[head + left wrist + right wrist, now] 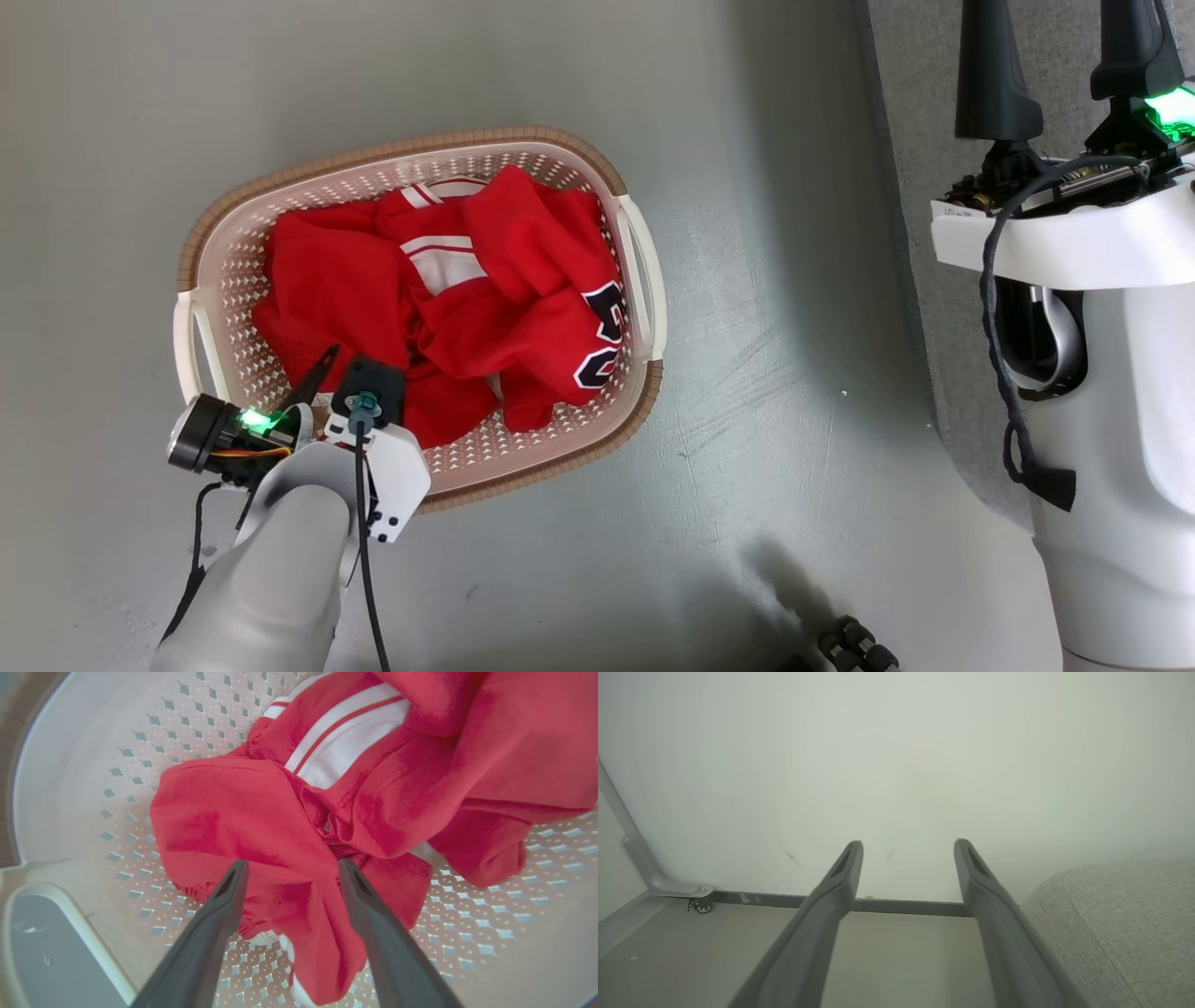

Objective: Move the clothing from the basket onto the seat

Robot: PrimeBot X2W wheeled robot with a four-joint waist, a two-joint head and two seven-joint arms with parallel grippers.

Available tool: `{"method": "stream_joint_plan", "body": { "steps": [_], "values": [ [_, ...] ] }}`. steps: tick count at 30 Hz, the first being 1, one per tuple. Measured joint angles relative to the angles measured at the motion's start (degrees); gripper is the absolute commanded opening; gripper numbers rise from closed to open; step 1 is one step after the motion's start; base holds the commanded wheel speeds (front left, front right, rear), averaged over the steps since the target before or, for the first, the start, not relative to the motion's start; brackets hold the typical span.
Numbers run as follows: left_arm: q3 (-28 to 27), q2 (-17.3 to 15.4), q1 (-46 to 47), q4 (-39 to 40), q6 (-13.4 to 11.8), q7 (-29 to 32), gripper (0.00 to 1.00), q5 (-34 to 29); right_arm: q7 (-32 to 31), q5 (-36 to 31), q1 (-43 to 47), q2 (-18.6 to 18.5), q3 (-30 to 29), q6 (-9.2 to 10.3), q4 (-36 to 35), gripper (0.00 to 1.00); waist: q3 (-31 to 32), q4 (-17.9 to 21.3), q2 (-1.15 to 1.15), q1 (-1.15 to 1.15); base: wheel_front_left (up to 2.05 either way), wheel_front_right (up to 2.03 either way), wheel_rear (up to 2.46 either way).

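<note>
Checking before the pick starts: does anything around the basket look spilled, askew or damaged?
Nothing stands out. The clothing lies crumpled but wholly inside the basket, none over the rim; the basket stands upright. The left end effector is open over the pile.

Partly hidden black number (605, 338) on clothing (373, 289)

Smooth grey floor (766, 420), carrying the brown-rimmed cream basket (401, 149) left of centre; to the right, seemingly set on it too, the light-grey seat (901, 112).

The right tool (909, 843), fingers spread, faces a pale wall (896, 765) beside the seat (1120, 924).
</note>
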State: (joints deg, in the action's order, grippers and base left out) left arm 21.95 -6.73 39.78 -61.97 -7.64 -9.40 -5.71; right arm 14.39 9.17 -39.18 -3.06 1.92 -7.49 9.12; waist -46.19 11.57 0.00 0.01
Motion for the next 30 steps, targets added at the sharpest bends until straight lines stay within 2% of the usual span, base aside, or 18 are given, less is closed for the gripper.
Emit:
{"method": "stream_joint_plan", "body": {
  "steps": [13,15,16,18,19,21,30],
  "values": [
    [-0.22,-0.43,1.56,-2.99,-1.67,3.46,1.00,-0.03,0.01,1.56,-1.02,0.01,0.37,0.00,-1.08,1.00,-1.84,1.40,0.00,0.00,0.00,0.00,0.00],
    [0.21,-0.23,2.08,-3.02,-2.24,3.99,0.93,-0.46,0.01,1.80,-1.02,0.01,0.40,0.00,-1.11,1.00,-2.09,1.64,0.00,0.00,0.00,0.00,0.00],
    [0.42,-0.21,2.39,-3.16,-2.54,4.44,0.85,-0.63,0.01,1.96,-1.02,0.01,0.42,0.00,-1.12,1.00,-2.20,1.75,0.00,0.00,0.00,0.00,0.00],
    [0.73,-0.34,2.88,-3.66,-2.91,4.98,0.47,-0.85,0.01,2.35,-1.03,0.01,0.55,0.00,-1.21,1.00,-2.43,1.99,0.00,0.00,0.00,0.00,0.00],
    [0.74,-0.48,2.96,-3.88,-3.01,5.09,0.35,-1.15,0.01,2.54,-1.03,0.01,0.59,0.00,-1.25,1.00,-2.54,2.11,0.00,0.00,0.00,0.00,0.00],
    [0.79,-0.60,3.02,-4.17,-3.58,5.43,0.00,-1.27,0.03,2.89,-1.03,0.01,0.58,0.00,-1.38,1.00,-2.76,2.35,0.00,0.00,0.00,0.00,0.00],
    [1.45,-0.02,4.28,-3.65,-3.98,4.82,0.00,-1.63,0.05,3.01,-1.04,0.01,-0.60,0.00,-1.41,1.00,-2.92,2.74,0.00,0.00,0.00,0.00,0.00]
  ]
}}
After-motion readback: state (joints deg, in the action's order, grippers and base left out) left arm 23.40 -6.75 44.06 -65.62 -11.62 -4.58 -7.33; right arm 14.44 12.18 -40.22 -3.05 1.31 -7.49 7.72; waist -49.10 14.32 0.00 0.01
